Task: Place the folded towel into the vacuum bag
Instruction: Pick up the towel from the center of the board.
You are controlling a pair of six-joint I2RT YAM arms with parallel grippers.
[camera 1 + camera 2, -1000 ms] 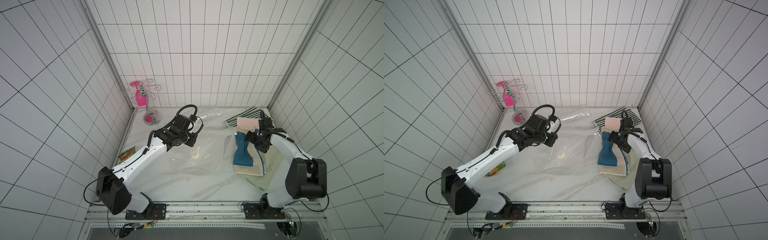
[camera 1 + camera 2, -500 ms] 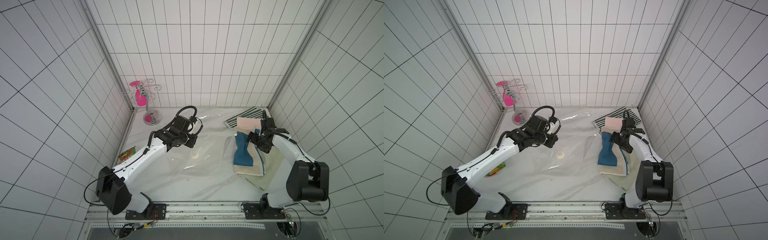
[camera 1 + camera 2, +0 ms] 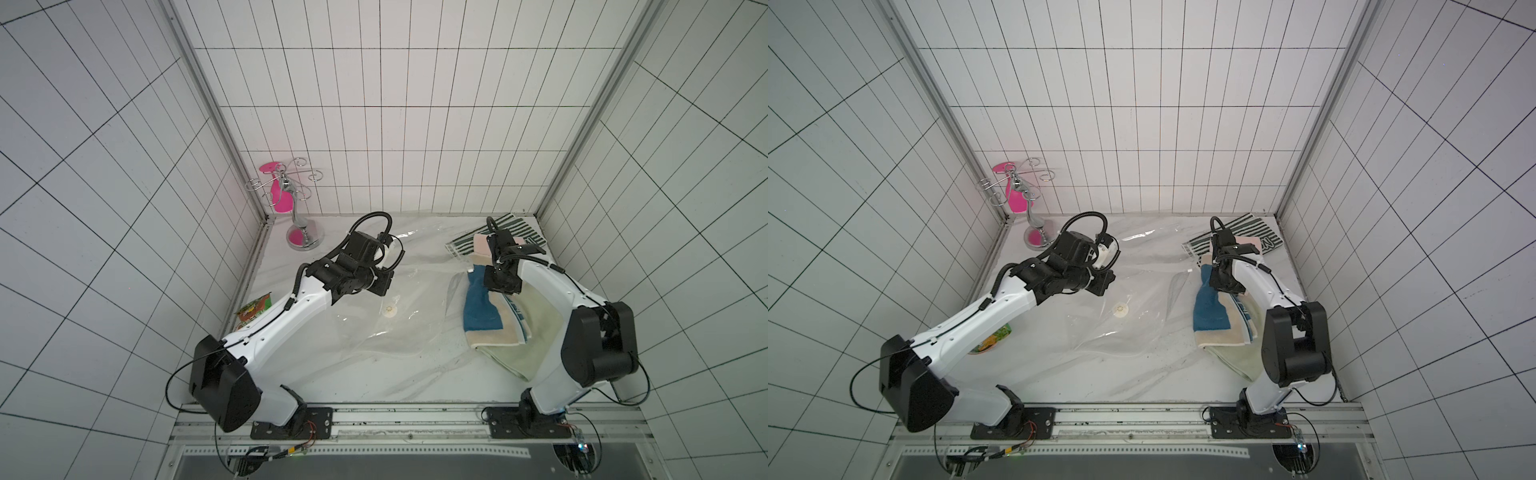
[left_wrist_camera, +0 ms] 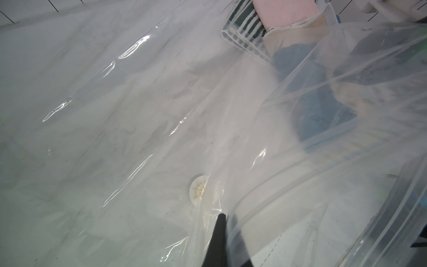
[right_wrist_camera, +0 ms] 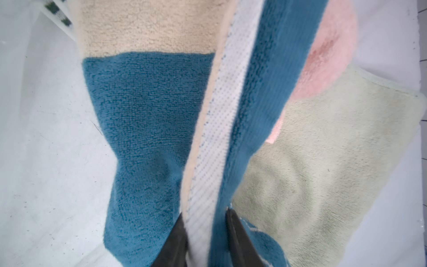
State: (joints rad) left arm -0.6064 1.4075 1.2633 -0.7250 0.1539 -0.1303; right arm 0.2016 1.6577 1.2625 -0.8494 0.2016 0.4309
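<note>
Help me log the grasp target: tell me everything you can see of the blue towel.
The blue towel is folded terry, blue with beige bands and a white woven hem strip. It lies at the table's right side on top of a green towel, next to a pink towel. One fold is bunched up into a ridge, pinched by the right tool. The clear bag lies beside it; the towel appears to be outside it.

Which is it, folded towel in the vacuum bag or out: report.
Out. The folded towel lies on the towel pile beside the vacuum bag, uncovered by plastic; the right gripper pinches its fold.
</note>
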